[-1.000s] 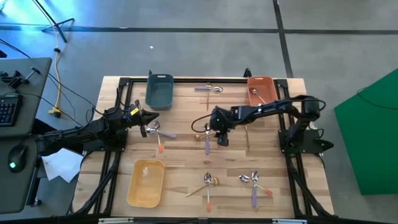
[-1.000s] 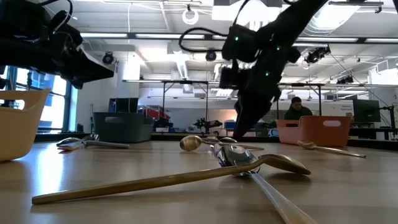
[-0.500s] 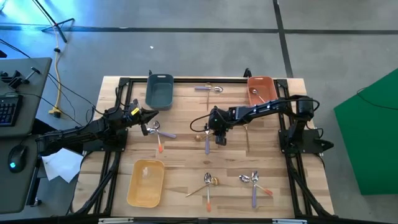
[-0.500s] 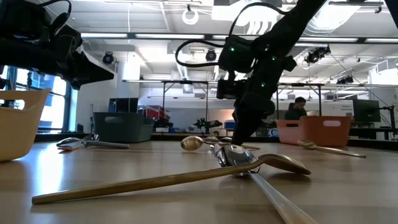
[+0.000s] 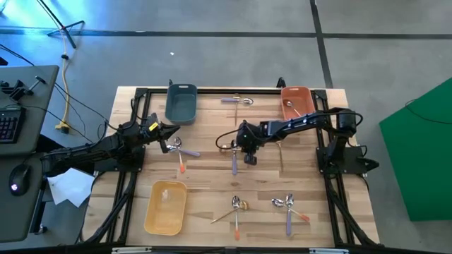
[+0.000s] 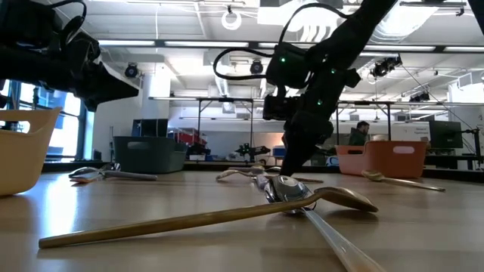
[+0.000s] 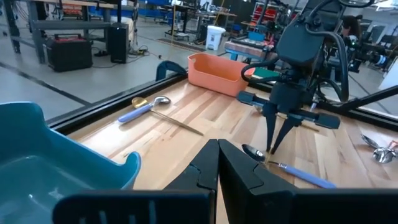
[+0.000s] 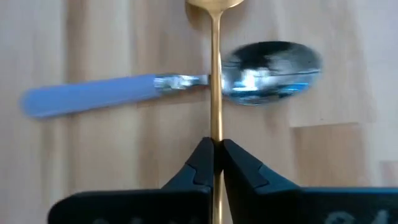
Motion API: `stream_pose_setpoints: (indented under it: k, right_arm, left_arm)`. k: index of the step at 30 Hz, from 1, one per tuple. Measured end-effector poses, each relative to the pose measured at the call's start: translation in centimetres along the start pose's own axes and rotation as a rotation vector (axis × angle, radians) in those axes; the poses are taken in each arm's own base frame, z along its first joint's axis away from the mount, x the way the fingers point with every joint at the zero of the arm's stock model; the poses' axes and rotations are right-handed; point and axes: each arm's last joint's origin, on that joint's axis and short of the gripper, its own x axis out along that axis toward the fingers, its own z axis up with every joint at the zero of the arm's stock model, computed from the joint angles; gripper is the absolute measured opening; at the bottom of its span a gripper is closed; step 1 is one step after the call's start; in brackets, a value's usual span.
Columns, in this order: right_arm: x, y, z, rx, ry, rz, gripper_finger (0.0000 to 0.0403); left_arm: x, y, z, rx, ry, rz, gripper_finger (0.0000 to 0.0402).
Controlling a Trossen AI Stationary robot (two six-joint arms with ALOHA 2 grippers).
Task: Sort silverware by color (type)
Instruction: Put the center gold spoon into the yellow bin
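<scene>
- The gold spoon (image 8: 215,93) lies on the tabletop (image 5: 212,180) near its middle, its thin handle running between the right gripper (image 8: 215,163)'s fingers, which are closed on it; it looks gripped but not yet lifted, judging by the low view.
- It is all gold, slim and shiny, and its handle crosses the neck of a purple-handled spoon (image 8: 186,84), whose silver bowl sits just beside it; the two touch or nearly touch, so lifting one may nudge the other.
- Sorting looks barely begun. The orange bin (image 5: 297,102) seems to hold one piece, though I cannot tell which; the grey-blue bin (image 5: 181,104) and the yellow bin (image 5: 165,207) show nothing clear inside.
- Left loose on the tabletop: a pair near the far edge (image 5: 238,101), a small cluster by the left arm (image 5: 178,149), a crossed group near the front middle (image 5: 236,207), and another toward the front right (image 5: 288,206).
- The left gripper (image 5: 162,144) hovers by the left-side cluster, near the grey-blue bin, its fingers close together with nothing seen between them.
</scene>
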Motion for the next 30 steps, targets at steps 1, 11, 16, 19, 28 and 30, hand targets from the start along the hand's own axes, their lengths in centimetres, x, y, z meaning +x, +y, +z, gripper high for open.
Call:
stream_pose_setpoints:
  k: [1,11,16,19,28,30]
  right_arm:
    - [-0.2,0.1,0.1,0.007,-0.008,0.013,0.0005]
    - [-2.7,0.2,2.0,0.039,-0.191,0.032,0.0002]
    - [-4.5,0.4,3.7,0.052,-0.366,0.032,0.0002]
    - [-5.3,0.4,4.8,0.043,-0.485,0.029,0.0002]
    - [-6.5,0.7,7.7,-0.03,-0.877,-0.021,0.0001]
    - [-6.4,0.8,8.1,-0.043,-0.936,-0.021,0.0001]
  left_arm:
    - [0.0,0.0,0.0,-0.007,-0.001,-0.007,0.0001]
    - [0.0,-0.3,0.3,-0.054,-0.016,-0.079,0.0037]
    - [0.0,-0.3,0.3,-0.078,-0.012,-0.091,0.0087]
    - [0.0,-0.4,0.3,-0.094,-0.005,-0.114,0.0117]
    - [0.6,-0.7,1.4,-0.127,-0.099,-0.18,0.0169]
    - [0.7,-0.9,2.0,-0.124,-0.156,-0.212,0.017]
